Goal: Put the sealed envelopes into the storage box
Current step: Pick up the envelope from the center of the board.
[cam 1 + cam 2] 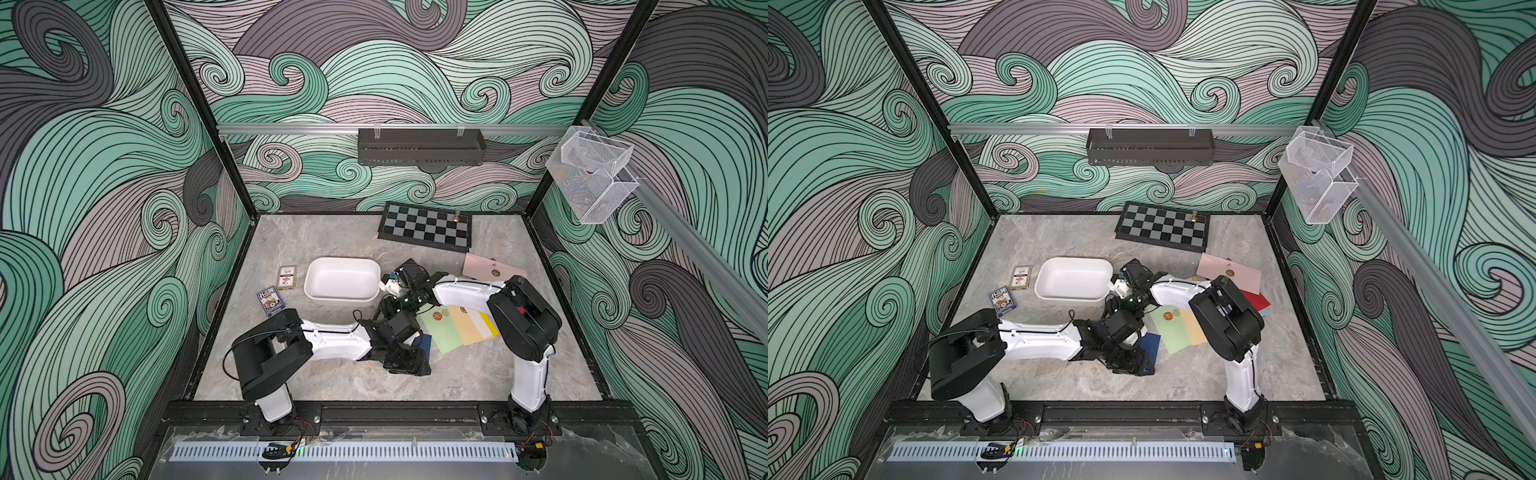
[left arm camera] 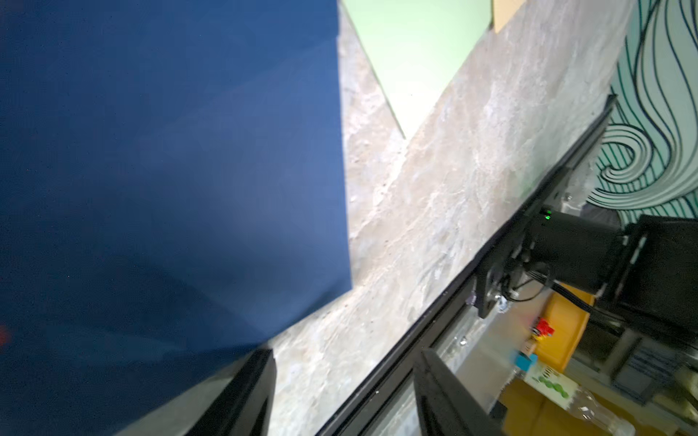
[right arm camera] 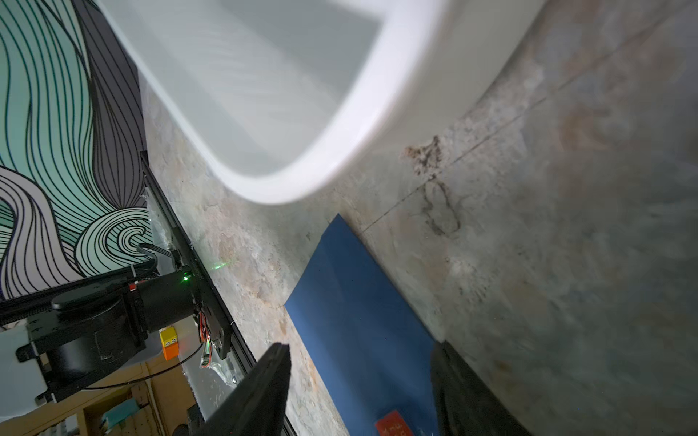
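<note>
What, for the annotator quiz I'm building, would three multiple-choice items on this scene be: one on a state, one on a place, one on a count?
1. The storage box is:
A. full of envelopes
B. turned upside down
C. upright and empty

2. The chessboard lies:
A. at the back of the table
B. in the black wall tray
C. under the left arm's base

3. How many playing-card packs lie on the table?
A. one
B. two
C. four

Key:
1 C, since its bare white floor shows in both top views.
2 A, since it lies flat on the table at the far edge.
3 B, since two packs lie beside the storage box and no others show.
</note>
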`<state>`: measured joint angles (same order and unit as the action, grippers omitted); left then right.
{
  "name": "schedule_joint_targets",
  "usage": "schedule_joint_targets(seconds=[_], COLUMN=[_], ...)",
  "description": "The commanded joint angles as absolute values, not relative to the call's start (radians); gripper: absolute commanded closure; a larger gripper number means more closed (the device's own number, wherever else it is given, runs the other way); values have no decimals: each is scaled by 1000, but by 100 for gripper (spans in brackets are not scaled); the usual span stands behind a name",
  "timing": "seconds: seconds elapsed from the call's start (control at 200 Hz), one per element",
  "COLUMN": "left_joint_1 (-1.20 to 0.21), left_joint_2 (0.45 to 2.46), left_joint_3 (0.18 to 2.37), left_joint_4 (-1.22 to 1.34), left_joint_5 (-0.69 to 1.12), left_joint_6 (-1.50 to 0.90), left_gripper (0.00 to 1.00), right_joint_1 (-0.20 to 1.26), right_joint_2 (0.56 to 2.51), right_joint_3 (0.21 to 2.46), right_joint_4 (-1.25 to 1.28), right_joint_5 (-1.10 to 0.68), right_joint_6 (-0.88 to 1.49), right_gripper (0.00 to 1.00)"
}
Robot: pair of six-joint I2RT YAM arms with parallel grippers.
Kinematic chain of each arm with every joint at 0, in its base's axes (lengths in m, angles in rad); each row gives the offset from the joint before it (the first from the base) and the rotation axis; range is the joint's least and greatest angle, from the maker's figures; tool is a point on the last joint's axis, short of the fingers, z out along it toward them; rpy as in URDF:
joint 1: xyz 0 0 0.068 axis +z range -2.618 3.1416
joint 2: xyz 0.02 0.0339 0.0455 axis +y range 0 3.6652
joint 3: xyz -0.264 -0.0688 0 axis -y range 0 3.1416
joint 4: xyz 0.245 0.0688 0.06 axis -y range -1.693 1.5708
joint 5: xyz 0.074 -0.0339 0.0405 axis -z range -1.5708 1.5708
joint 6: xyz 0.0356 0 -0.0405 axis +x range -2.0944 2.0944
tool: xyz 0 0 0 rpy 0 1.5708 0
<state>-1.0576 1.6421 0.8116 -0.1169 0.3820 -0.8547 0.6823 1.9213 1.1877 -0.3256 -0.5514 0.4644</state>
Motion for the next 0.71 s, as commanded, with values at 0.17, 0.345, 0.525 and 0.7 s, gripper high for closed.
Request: schedule_joint_targets(seconds=[0.17,0.345,0.525,0.7], left_joint_1=[-902,-676,-546,-531], left_joint_2=[1237,1099,1159,1311], left_joint_3=[676,570,544,575], left_joint_4=[-314,-386,-322,-300], left_joint_5=[211,125,216,304], left_joint_6=[-771,-766,-733,-707], left_gripper=[33,32,32,33], right_joint_1=[581,591,656,689], right_joint_2=[1658,1461,1336,1346], right_joint_3=[1042,819,644,595], right_joint_4=[-383,-409,-389,-357], right_joint_5=[-449,-294,-201,-199], right_joint_6=[534,655,755,801], right_gripper=[35,34,34,33])
